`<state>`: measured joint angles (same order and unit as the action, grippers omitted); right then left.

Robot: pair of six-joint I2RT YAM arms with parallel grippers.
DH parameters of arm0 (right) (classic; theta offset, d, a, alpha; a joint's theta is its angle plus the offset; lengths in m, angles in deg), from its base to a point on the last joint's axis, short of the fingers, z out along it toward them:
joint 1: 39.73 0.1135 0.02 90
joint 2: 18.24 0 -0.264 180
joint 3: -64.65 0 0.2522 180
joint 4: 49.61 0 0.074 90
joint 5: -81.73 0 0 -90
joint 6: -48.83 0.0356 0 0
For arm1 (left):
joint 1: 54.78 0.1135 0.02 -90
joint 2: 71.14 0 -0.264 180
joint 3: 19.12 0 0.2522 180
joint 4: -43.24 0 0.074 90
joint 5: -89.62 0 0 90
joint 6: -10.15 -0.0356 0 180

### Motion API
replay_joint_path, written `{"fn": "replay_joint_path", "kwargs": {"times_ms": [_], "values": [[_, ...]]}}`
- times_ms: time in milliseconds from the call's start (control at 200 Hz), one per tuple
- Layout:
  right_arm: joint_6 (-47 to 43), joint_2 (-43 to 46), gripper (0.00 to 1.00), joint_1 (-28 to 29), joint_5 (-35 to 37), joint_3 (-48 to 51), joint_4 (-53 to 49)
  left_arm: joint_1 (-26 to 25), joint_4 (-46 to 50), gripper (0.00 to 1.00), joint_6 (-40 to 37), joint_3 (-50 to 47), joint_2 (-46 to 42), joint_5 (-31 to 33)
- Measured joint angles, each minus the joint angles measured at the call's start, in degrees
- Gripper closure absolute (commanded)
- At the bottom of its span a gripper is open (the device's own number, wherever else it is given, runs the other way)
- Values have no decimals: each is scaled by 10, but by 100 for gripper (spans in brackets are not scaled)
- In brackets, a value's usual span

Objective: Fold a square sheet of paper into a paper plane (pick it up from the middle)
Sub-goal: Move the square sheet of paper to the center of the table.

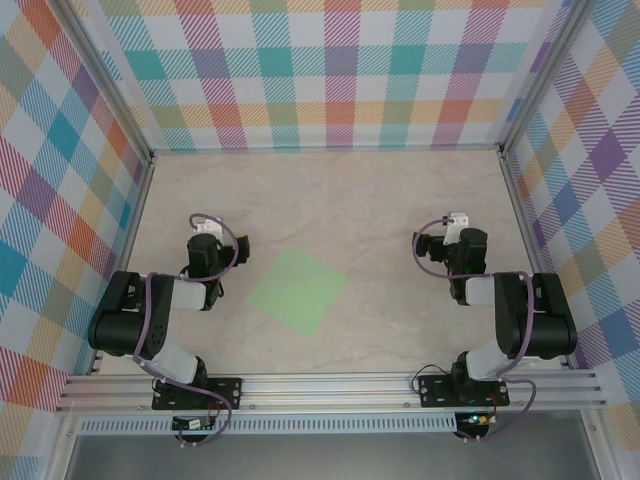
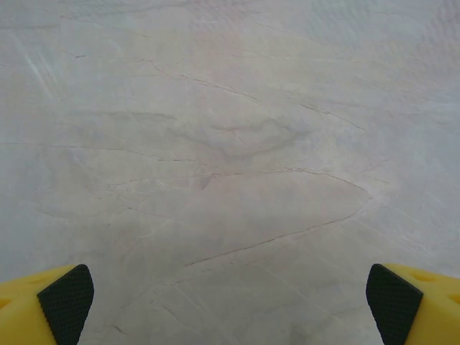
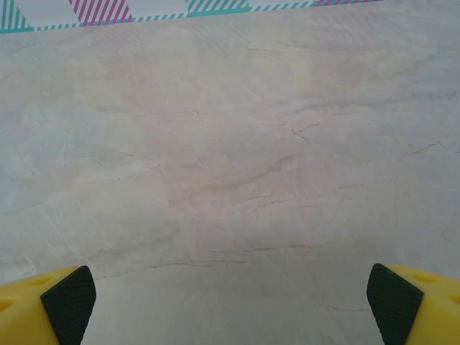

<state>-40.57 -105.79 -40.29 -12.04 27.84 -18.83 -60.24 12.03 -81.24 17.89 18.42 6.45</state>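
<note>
Paper first: the square sheet of paper (image 1: pixel 298 291) lies flat on the table (image 1: pixel 400 190), pale green and unfolded, turned so that its corners point like a diamond in the top view. It sits between the two arms, nearer the left arm (image 1: pixel 150 320), whose wrist stands just beside the sheet's left corner without touching it. The right arm (image 1: pixel 515 320) is well apart from the sheet, off to its right. Both wrists point toward the far wall (image 1: pixel 330 70), which is covered in a coloured check pattern. In the left wrist view the left fingers (image 2: pixel 66 305) are spread wide, yellow with black pads at the two lower corners, and between them is bare marbled table with nothing gripped. The right fingers (image 3: pixel 69 302) are spread just as wide in the right wrist view, over the same pale veined table, with a strip of the checked wall along the top edge; they hold nothing either. The sheet touches neither pair of fingers. A metal rail (image 1: pixel 330 385) runs along the near edge under both arm bases.
</note>
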Motion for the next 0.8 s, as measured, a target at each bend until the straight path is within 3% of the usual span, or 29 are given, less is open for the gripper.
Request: {"fn": "replay_joint_path", "kwargs": {"times_ms": [800], "values": [[0, 0, 0, 0, 0, 0, 0, 0, 0, 0, -2, 0, 0, -15]]}}
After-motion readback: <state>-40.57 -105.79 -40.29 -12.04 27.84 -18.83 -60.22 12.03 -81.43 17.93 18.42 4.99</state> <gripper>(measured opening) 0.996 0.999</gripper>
